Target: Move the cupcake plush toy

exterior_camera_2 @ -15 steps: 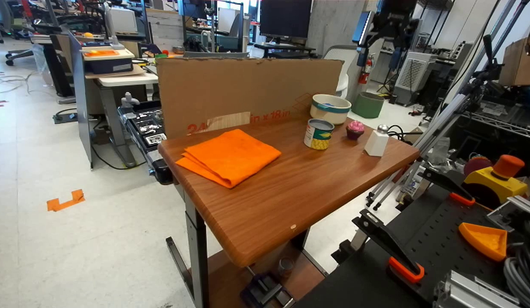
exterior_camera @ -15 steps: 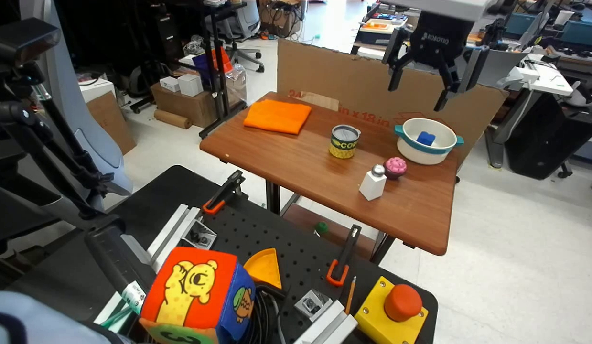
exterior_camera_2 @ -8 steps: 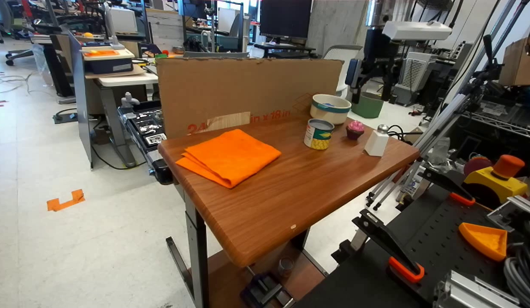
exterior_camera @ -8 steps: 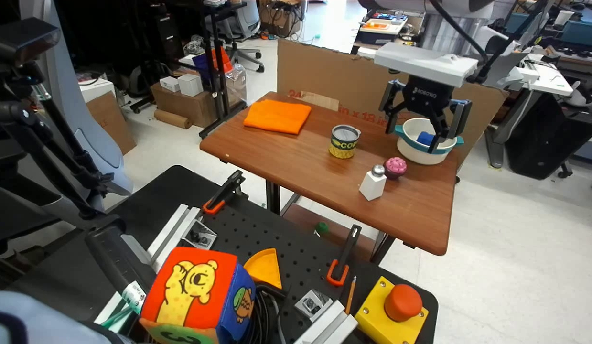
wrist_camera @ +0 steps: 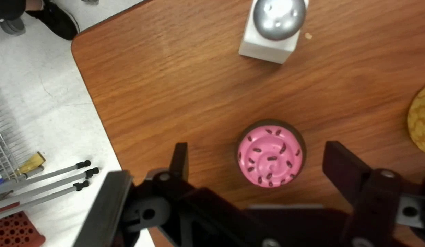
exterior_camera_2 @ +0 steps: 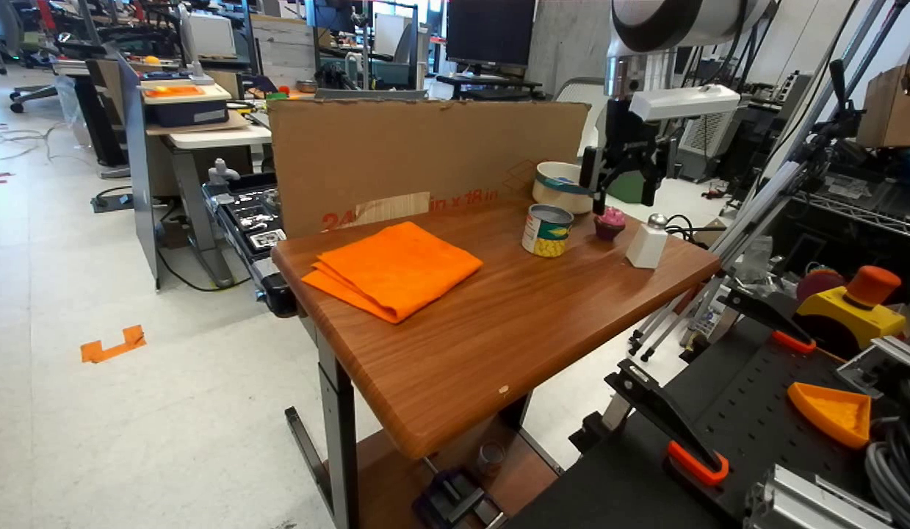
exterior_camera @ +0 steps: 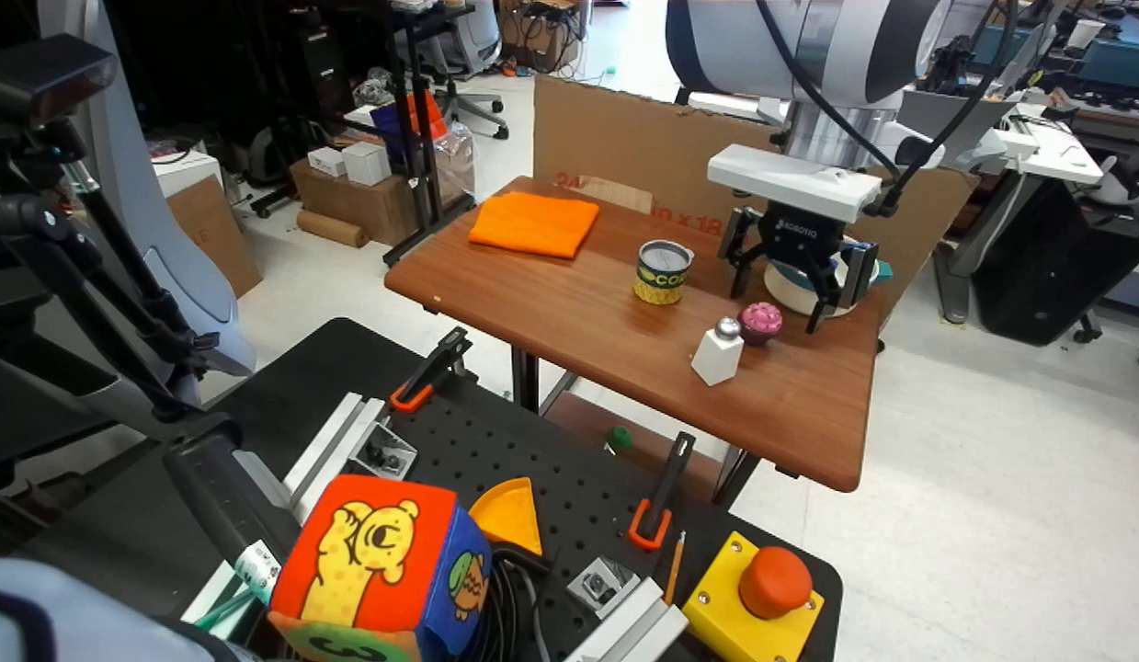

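Note:
The cupcake plush toy [exterior_camera: 760,322] has a pink swirled top and a dark base. It stands upright on the wooden table, also in an exterior view [exterior_camera_2: 609,224]. In the wrist view the cupcake plush toy [wrist_camera: 271,156] shows from above, with dark sprinkles on its top. My gripper [exterior_camera: 777,305] is open and empty, pointing down above the table by the toy. In the wrist view the gripper [wrist_camera: 255,145] has one finger on each side of the toy, with gaps on both sides and no contact. In an exterior view the gripper [exterior_camera_2: 624,202] hangs just above it.
A white shaker [exterior_camera: 717,354] with a silver top stands close to the toy. A corn can [exterior_camera_2: 548,231] and a white bowl [exterior_camera_2: 561,197] with a teal band are nearby. An orange cloth [exterior_camera: 535,223] lies at the far end. A cardboard panel [exterior_camera_2: 425,147] stands along the back edge.
My gripper has come down from high above the table, past the bowl, to just over the toy. It stays open. The toy and the other objects have not moved.

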You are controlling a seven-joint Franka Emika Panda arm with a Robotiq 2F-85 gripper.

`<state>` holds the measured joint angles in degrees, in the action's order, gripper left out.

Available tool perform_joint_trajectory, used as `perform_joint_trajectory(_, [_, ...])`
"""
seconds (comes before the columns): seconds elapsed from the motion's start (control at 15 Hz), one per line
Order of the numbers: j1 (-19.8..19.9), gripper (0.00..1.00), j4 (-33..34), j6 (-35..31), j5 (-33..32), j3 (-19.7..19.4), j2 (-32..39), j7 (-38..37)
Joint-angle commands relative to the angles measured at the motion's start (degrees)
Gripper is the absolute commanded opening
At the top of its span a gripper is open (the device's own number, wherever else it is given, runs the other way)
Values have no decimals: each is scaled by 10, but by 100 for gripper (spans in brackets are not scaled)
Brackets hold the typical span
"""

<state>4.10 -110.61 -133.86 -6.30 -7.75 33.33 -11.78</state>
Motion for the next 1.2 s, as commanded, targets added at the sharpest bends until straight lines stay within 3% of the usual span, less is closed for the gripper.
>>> perform_joint_trajectory(0.0, [-25, 100, 24, -8, -23, -16, 33, -21])
perform_joint_trajectory(0.13, [-31, 100, 35, -6, -30, -22, 47, -29])
perform_joint_trajectory(0.2, [-33, 81, 42, -2, -32, -26, 54, -34])
perform_joint_trajectory(0.67, [-54, 28, 49, -7, -59, -46, 78, -54])
perform_joint_trajectory(1.13, [-55, 28, 0, -11, -74, -44, 20, -33])
